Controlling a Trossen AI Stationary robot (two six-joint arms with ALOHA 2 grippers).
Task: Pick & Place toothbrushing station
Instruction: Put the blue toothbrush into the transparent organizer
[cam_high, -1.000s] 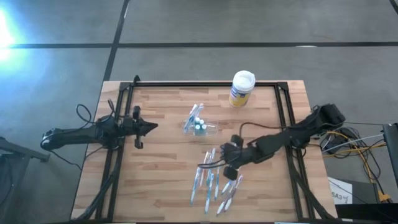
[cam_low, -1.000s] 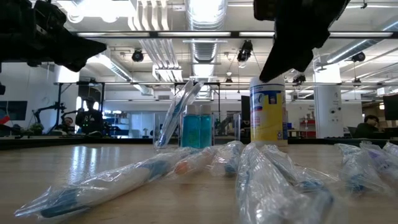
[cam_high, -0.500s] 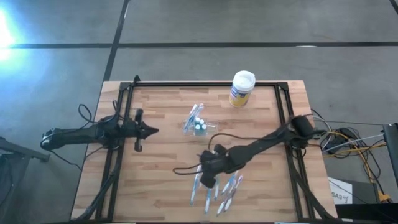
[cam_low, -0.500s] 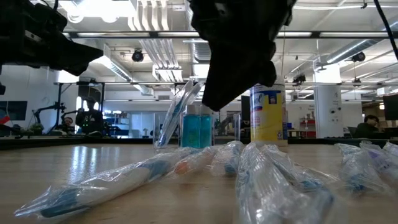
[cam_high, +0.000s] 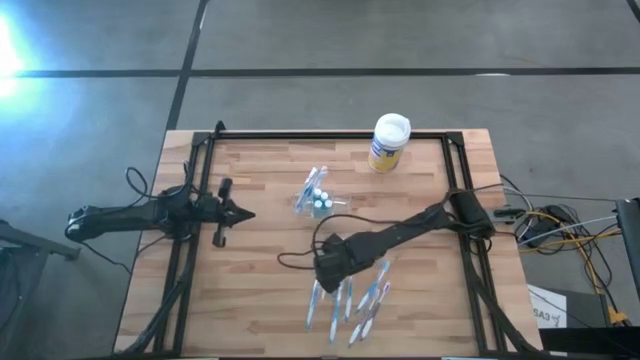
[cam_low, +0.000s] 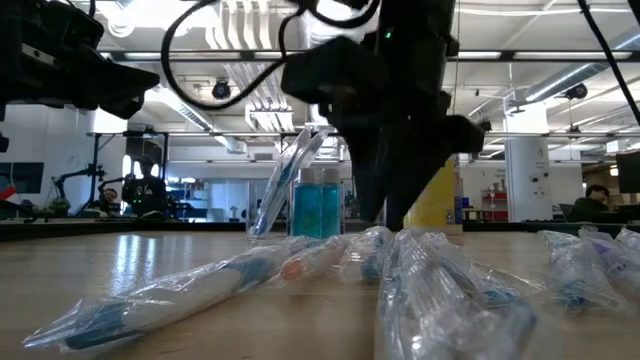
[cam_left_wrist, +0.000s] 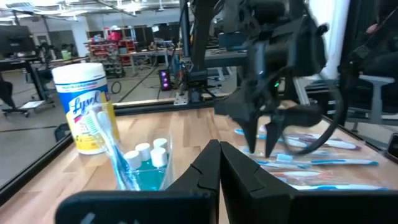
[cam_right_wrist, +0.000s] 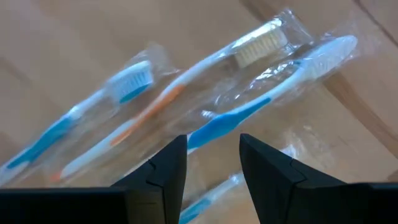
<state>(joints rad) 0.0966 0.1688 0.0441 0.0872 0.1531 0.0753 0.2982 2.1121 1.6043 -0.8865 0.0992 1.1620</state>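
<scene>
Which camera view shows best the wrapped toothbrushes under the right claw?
The right wrist view: the wrapped toothbrushes fill the picture, bristles and handles plain, just beyond the open right claw. The high view shows only small pale sticks on the table; the low view shows crinkled wrapping up close; the left wrist view shows them far off.

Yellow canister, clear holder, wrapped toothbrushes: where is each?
Yellow canister (cam_high: 389, 142): high view, white lid.
Clear holder (cam_high: 320, 203): high view, blue contents inside.
Wrapped toothbrushes (cam_right_wrist: 249, 81): right wrist view, clear wrapper.
</scene>
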